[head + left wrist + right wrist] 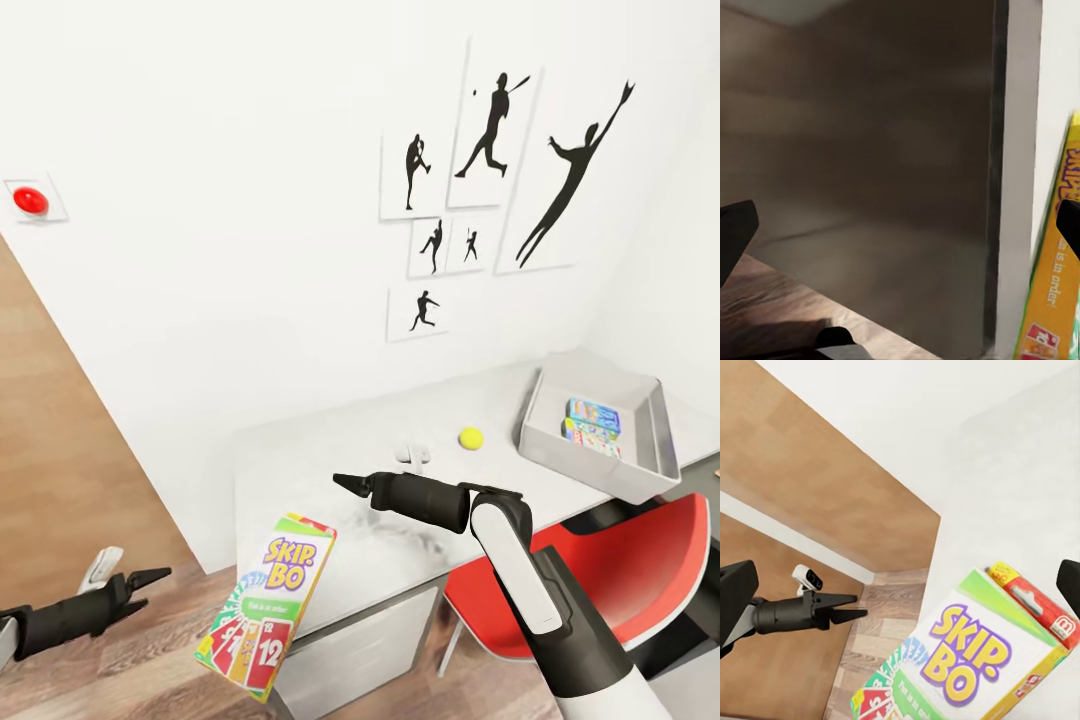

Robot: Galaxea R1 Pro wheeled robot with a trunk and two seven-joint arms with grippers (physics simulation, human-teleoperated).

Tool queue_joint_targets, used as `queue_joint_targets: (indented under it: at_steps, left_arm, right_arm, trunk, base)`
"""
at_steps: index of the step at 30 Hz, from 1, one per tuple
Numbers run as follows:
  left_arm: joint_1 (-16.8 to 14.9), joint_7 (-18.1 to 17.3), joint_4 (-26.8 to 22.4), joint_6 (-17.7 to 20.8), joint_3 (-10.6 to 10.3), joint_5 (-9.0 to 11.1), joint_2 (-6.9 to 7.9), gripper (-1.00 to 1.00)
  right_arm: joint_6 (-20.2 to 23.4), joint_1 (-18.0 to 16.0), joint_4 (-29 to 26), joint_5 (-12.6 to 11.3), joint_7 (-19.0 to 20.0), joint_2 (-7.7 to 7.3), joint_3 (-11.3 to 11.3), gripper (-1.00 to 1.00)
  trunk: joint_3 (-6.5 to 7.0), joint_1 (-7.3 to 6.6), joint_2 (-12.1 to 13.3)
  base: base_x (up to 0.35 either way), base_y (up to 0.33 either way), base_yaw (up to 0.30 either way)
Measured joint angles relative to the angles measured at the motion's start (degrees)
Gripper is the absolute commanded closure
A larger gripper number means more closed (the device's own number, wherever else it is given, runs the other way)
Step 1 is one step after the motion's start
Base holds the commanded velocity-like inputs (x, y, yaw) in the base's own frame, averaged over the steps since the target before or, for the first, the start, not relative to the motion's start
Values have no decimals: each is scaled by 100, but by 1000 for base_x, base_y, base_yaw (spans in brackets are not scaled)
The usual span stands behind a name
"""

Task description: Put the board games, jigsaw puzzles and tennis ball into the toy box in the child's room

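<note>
White-walled child's room: a Skip-Bo box (267, 604) tilts off the grey worktop's (330, 450) 7 o'clock corner; tennis ball (471, 437) beside the toy box (645, 455); both end effectors, left (150, 585) and right (345, 486), released.

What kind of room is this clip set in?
Likely a child's bedroom or playroom: baseball-player silhouette prints on the wall, a desk with a red chair, and a Skip-Bo game.

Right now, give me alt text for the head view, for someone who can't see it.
A Skip-Bo box tilts at the near edge of a light-grey table, between the left gripper and the right gripper. Farther back sit a tennis ball and a grey toy box holding colourful boxes, under baseball silhouette prints.
</note>
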Motion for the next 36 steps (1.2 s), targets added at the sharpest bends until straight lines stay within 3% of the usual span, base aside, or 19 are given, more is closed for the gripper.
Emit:
queue_joint_targets:
  at_steps: [4,7,12,15,20,25,29,34,36]
  left_arm:
    - [0,2,13,251,-21,-12,-21,-100]
    - [0,-3,23,356,-153,-24,-30,-100]
    - [-1,-10,28,523,-639,-18,-26,-100]
    - [-1,-15,27,553,-792,-15,-23,-100]
    - [-1,-42,27,567,-861,-17,-7,-100]
    - [-1,-469,11,555,-968,-55,15,-100]
    - [-1,-702,-19,517,-1343,-133,11,-100]
    - [-2,-994,-176,449,-2004,-160,0,-100]
    - [-2,-1125,-208,384,-2178,-161,4,-100]
  right_arm:
    - [1,0,4,4,4,-4,-3,-100]
    - [4,0,5,4,5,-5,-3,-100]
    - [7,0,6,10,-9,0,-3,-100]
    - [4,0,8,12,-11,0,-3,-100]
    - [2,-1,10,13,-12,1,-3,-100]
    - [1,0,13,12,-16,1,-3,-100]
    - [0,0,21,17,-22,1,-3,-100]
    - [0,0,31,20,-29,1,-3,-100]
    - [0,0,32,20,-30,1,-3,-100]
  trunk:
    - [-72,88,-161]
    - [-126,154,-281]
    - [-216,264,-482]
    - [-270,330,-602]
    - [-360,440,-803]
    - [-432,528,-965]
    - [-432,528,-965]
    - [-432,528,-965]
    - [-432,528,-965]
  base:
    - [0,0,0]
    - [0,0,0]
    - [0,0,0]
    - [0,0,0]
    - [0,0,0]
    - [0,0,0]
    - [0,0,0]
    - [0,0,0]
    - [0,0,0]
